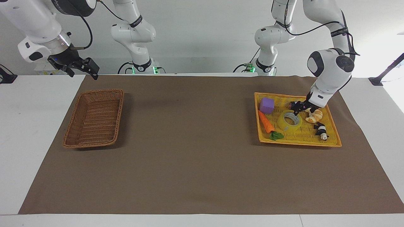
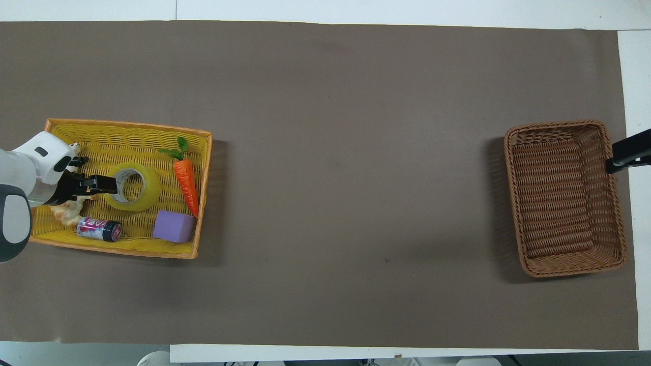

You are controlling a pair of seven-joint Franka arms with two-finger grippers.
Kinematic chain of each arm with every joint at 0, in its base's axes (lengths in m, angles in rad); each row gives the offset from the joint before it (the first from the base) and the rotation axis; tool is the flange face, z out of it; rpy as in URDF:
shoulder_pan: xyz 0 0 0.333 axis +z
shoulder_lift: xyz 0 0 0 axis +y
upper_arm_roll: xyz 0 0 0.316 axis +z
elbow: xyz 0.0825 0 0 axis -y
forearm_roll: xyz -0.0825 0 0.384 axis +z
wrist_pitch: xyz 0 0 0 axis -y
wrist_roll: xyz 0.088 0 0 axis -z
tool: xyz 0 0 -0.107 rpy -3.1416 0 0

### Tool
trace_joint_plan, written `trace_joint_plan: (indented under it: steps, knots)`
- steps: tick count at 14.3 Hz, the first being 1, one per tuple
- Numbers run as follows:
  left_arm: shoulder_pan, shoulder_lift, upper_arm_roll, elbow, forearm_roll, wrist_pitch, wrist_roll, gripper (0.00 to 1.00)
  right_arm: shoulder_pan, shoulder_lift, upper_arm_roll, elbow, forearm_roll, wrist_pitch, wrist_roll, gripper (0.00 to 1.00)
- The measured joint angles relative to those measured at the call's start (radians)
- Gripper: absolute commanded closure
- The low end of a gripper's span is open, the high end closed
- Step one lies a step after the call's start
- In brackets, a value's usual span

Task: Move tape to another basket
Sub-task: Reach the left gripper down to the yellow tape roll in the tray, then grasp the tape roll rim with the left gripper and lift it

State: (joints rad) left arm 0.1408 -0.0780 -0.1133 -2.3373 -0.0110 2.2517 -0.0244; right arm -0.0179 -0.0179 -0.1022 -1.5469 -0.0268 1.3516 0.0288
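Note:
The tape (image 1: 285, 126) (image 2: 148, 191), a yellow translucent roll, lies flat in the yellow tray (image 1: 300, 136) (image 2: 127, 136) at the left arm's end of the table. My left gripper (image 1: 297, 110) (image 2: 111, 185) hangs low, open, over the edge of the roll, its tips at the rim by the core. I cannot tell if they touch it. The brown wicker basket (image 1: 117, 117) (image 2: 564, 203) stands with nothing in it at the right arm's end. My right gripper (image 1: 82, 73) (image 2: 613, 165) waits open in the air beside that basket.
The tray also holds a purple block (image 1: 267, 105) (image 2: 174, 226), a carrot (image 1: 266, 122) (image 2: 186, 178), a croissant (image 1: 314, 118) (image 2: 67, 213), a small can (image 2: 99, 230) and a panda figure (image 1: 321, 130). Brown mat (image 1: 189, 142) covers the table between tray and basket.

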Motion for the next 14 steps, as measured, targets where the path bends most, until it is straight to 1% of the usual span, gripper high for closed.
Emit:
trace_joint_plan:
  steps: [3,4,6,8,10,11,13,14]
  knots:
    - [-0.001,0.038,-0.001,-0.001,0.0,0.068,0.0,0.03,0.0,0.0,0.0,0.0,0.0,0.0,0.0,0.0]
    - [0.0,0.051,0.0,-0.001,0.0,0.077,0.001,0.05,0.0,0.0,0.0,0.0,0.0,0.0,0.0,0.0]
    - [0.0,0.063,0.0,-0.004,0.0,0.08,0.003,0.14,0.0,0.0,0.0,0.0,0.0,0.0,0.0,0.0]
    - [0.0,0.068,0.0,-0.015,0.0,0.081,0.005,0.2,0.0,0.0,0.0,0.0,0.0,0.0,0.0,0.0]
    - [-0.001,0.081,-0.001,-0.026,0.0,0.087,0.006,0.31,0.0,0.0,0.0,0.0,0.0,0.0,0.0,0.0]
    - [-0.001,0.087,-0.002,-0.028,0.0,0.09,0.005,0.34,0.0,0.0,0.0,0.0,0.0,0.0,0.0,0.0]
    - [-0.001,0.095,-0.002,-0.03,0.0,0.091,0.005,0.35,0.0,0.0,0.0,0.0,0.0,0.0,0.0,0.0]
    - [-0.001,0.096,-0.002,-0.033,0.0,0.095,0.005,0.43,0.0,0.0,0.0,0.0,0.0,0.0,0.0,0.0]
